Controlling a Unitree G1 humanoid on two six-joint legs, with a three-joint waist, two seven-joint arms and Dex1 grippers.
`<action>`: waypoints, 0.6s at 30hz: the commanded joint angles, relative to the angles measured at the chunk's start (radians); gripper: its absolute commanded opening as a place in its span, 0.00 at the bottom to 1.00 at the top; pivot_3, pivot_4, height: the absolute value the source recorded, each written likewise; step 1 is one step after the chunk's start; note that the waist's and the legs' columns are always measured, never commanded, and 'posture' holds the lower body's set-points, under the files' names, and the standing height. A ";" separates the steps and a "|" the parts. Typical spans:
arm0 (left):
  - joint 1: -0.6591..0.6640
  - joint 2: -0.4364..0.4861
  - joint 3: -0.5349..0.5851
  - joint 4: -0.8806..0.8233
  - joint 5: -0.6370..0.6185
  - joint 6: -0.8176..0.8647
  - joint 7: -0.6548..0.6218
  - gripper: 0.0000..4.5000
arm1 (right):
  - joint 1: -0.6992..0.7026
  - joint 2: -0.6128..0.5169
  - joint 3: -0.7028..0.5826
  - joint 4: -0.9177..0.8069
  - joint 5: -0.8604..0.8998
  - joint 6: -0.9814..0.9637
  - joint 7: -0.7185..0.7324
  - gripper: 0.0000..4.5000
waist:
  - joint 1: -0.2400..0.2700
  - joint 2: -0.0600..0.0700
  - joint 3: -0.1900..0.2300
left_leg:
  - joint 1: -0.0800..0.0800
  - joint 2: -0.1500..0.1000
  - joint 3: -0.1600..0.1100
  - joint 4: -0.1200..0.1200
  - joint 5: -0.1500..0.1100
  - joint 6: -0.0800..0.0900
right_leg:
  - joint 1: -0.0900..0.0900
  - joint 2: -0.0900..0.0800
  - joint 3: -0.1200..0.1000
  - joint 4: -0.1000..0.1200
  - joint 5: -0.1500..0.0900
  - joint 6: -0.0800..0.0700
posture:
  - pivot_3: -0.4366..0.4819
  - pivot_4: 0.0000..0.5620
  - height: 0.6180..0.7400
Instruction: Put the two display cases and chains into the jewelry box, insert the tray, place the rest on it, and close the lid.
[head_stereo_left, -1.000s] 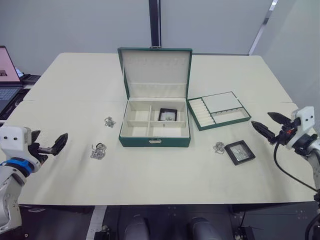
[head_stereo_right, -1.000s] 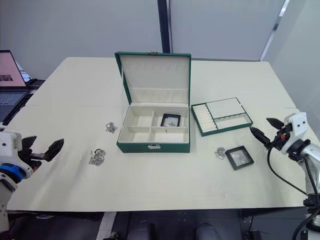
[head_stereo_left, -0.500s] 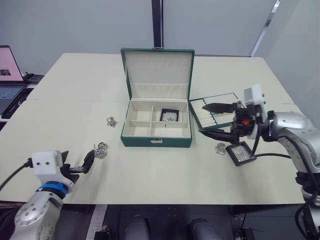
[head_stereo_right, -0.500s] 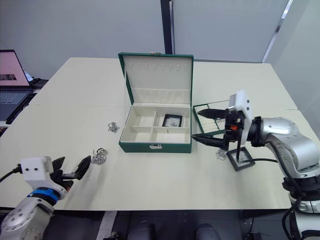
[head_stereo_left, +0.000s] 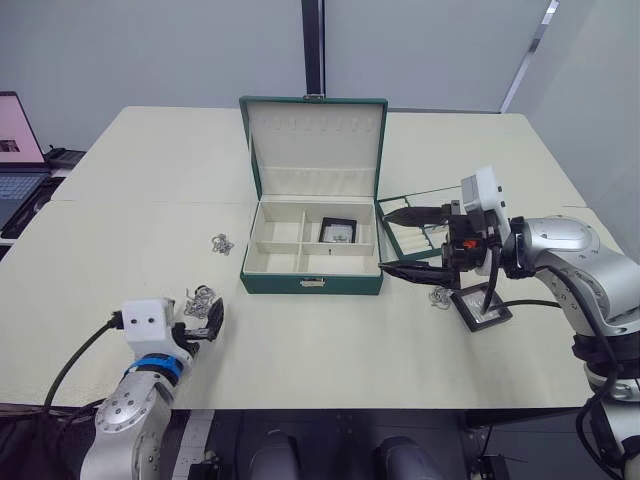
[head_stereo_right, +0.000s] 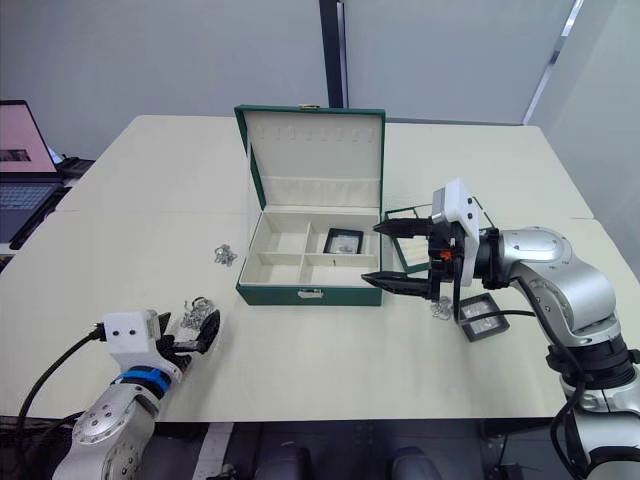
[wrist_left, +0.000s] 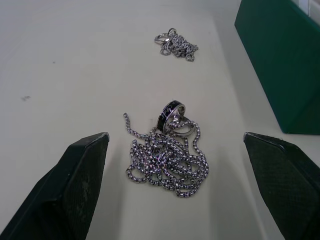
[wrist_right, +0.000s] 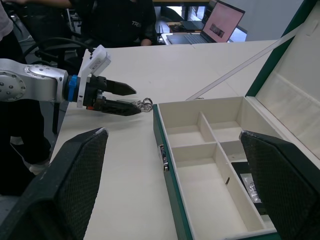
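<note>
Left eye view: the jewelry box (head_stereo_left: 312, 250) sits at centre frame with its lid (head_stereo_left: 314, 143) standing upright. One display case (head_stereo_left: 336, 231) lies in the box's rear right compartment. The tray (head_stereo_left: 432, 222) rests on the table (head_stereo_left: 300, 340) just right of the box, partly behind the right gripper (head_stereo_left: 396, 242), whose fingers are spread wide beside the box's right front corner, grasping nothing. The second display case (head_stereo_left: 481, 307) lies lower right, with a chain clump (head_stereo_left: 437, 296) touching its left edge. Another chain (head_stereo_left: 219, 243) lies left of the box, and a third (head_stereo_left: 201, 301) at lower left, just by the left gripper (head_stereo_left: 210, 322).

Left wrist view: the left gripper's fingers (wrist_left: 80, 175) are spread wide (nothing gripped between them), flanking the chain (wrist_left: 165, 160) at centre, which carries a dark-banded ring (wrist_left: 171, 113).

Right wrist view: the box's cream compartments (wrist_right: 210, 165) fill the centre and right; the left gripper (wrist_right: 122, 98) shows at upper left.
</note>
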 joint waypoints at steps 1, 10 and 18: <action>-0.020 0.024 -0.002 0.022 0.018 -0.004 0.008 0.99 | -0.006 -0.013 -0.021 -0.027 0.002 0.001 0.006 1.00 | 0.000 0.000 0.000 | 0.000 0.000 0.000 0.000 0.000 0.000 | 0.000 0.000 0.000 0.000 0.000 0.000 | 0.48 0.27 1.00; -0.052 0.050 -0.029 0.079 0.019 0.056 -0.001 0.99 | 0.008 -0.019 -0.035 -0.055 0.007 0.020 -0.010 1.00 | 0.001 0.001 0.000 | 0.000 0.000 0.000 0.000 0.000 0.000 | 0.000 0.000 0.000 0.000 0.000 0.000 | 0.48 0.27 1.00; -0.051 0.060 -0.057 0.105 0.017 0.079 -0.020 0.99 | 0.010 -0.029 -0.044 -0.073 0.014 0.032 -0.024 1.00 | 0.004 0.002 -0.001 | 0.000 0.000 0.000 0.000 0.000 0.000 | 0.001 0.000 0.000 0.000 0.000 0.000 | 0.48 0.27 1.00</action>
